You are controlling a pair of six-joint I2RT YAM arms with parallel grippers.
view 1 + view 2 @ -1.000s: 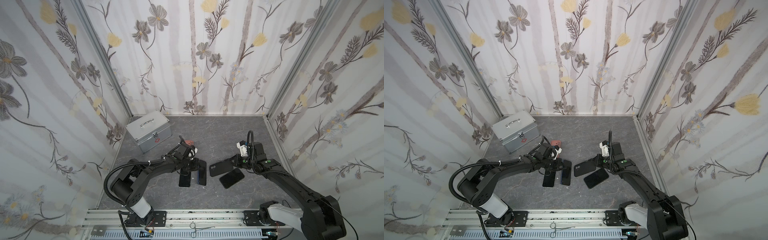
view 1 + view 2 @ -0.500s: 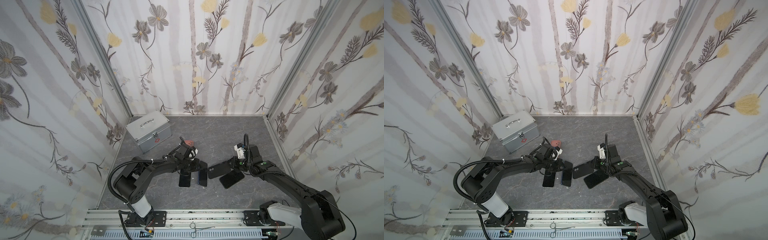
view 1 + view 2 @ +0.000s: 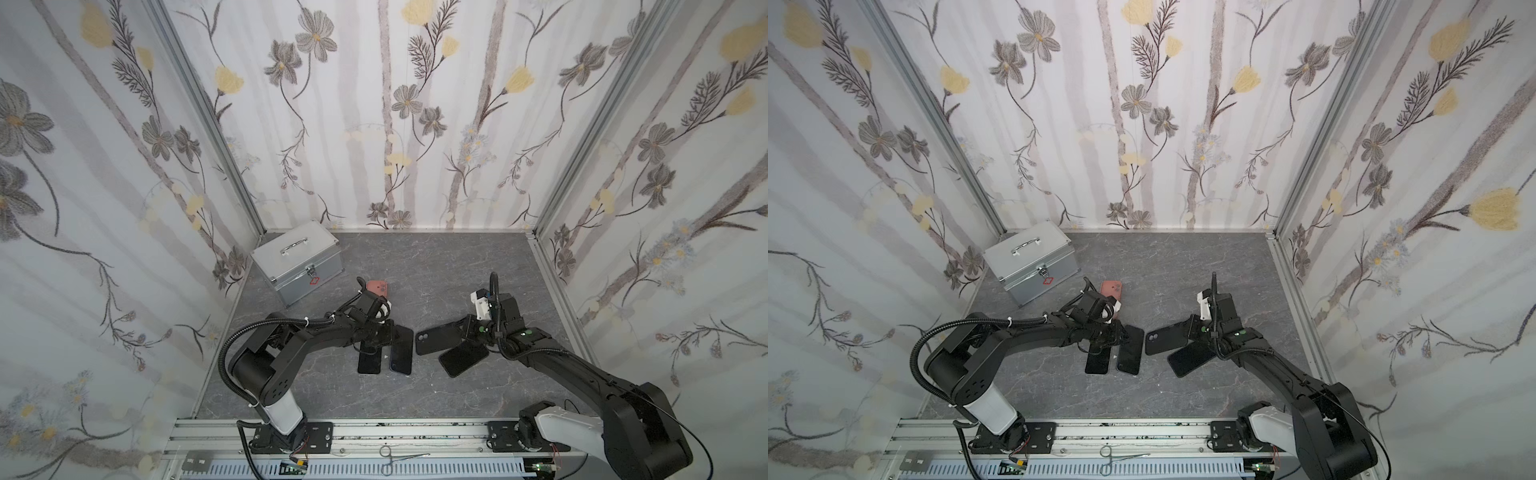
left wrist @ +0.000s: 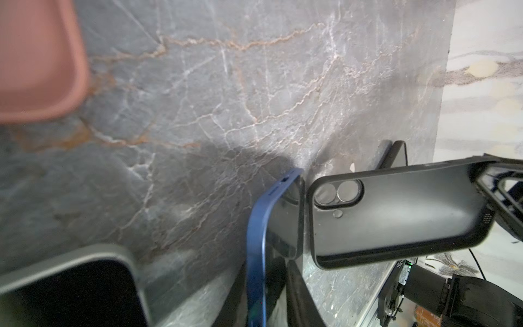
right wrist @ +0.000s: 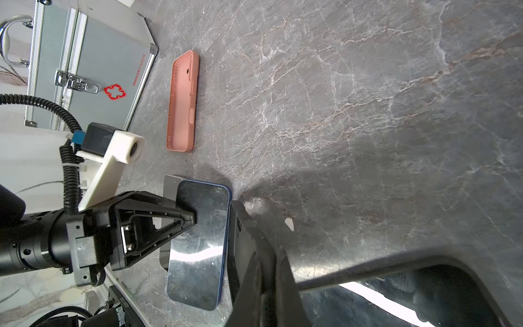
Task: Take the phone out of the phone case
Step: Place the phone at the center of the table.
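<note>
Clamping the emptied black case (image 3: 436,338) in its right jaws over the bare phone (image 3: 463,358) lower-centre on the worktop (image 3: 436,270), the robot seemingly needed only to set that case aside; whether the left jaws gripped the blue phone (image 3: 402,349) was unclear.

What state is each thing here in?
Metal case: closed, latched.
Pink phone case: empty.
Black phone case: empty, clamped in shut right gripper.
Black phone: bare, lying flat.
Blue phone: bare, screen up.
Grey phone: bare, beside blue phone.
Left gripper: at blue phone's edge; grip unclear.
</note>
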